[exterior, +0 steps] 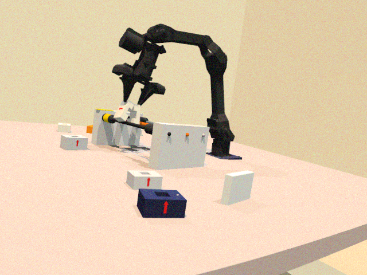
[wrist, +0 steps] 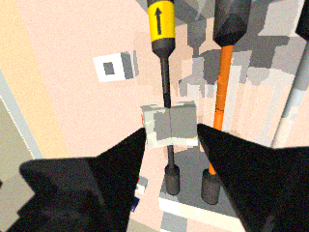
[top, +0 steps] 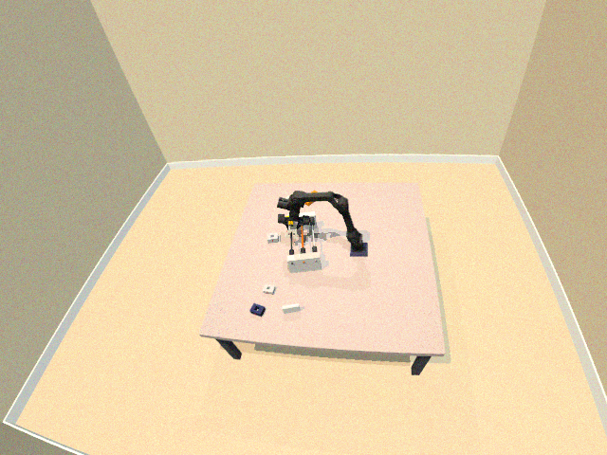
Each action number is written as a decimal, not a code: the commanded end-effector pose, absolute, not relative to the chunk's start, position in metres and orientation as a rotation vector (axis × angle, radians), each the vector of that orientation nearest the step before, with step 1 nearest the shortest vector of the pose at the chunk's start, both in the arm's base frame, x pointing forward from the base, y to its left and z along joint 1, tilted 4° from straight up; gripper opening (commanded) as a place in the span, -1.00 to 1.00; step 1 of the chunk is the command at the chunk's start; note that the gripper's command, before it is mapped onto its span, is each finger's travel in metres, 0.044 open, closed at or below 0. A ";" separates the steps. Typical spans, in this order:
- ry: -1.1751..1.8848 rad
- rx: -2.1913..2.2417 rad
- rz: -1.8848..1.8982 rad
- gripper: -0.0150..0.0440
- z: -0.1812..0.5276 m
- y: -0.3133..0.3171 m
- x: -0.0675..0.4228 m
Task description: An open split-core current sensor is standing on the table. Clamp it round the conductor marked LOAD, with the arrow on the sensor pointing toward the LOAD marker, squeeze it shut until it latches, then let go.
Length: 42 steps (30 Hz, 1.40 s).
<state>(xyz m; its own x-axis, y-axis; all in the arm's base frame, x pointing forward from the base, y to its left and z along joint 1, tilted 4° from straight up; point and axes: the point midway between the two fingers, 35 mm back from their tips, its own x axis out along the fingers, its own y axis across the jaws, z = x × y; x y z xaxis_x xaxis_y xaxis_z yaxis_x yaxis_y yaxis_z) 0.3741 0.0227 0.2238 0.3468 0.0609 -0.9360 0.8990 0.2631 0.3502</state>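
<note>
the black gripper is pinching the white split-core current sensor, one dark finger on each side of it. the sensor is just above the thin black conductor, about halfway along it. from the wrist view its two halves meet over the wire. from the side it looks tilted, and a small red arrow shows on its top face. i cannot tell if it has clicked shut.

the black conductor has a yellow sleeve with a black arrow at the end far from the sensor. an orange conductor runs just beside the black one. both wires go between two white end blocks; the near end block has three small dots on its face, black, orange and white.

the arm stands on a dark blue base plate behind the near end block. in front of that block lie a small white sensor, a dark blue sensor and a plain white block. another white sensor lies off to the side of the wires, all on the pink table.
</note>
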 end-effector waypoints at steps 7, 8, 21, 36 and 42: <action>1.067 1.162 -0.745 -0.49 0.208 0.023 0.380; 1.067 1.162 -0.745 -0.49 0.206 0.024 0.381; 1.069 1.163 -0.741 -0.49 0.195 0.025 0.384; 1.069 1.163 -0.741 -0.49 0.195 0.025 0.384; 1.069 1.163 -0.741 -0.49 0.195 0.025 0.384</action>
<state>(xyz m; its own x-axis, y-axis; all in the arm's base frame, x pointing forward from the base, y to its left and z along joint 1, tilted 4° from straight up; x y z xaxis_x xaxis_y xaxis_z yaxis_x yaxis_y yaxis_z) 0.3844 0.0248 0.1940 0.3466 0.0618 -0.9360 0.8978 0.2672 0.3501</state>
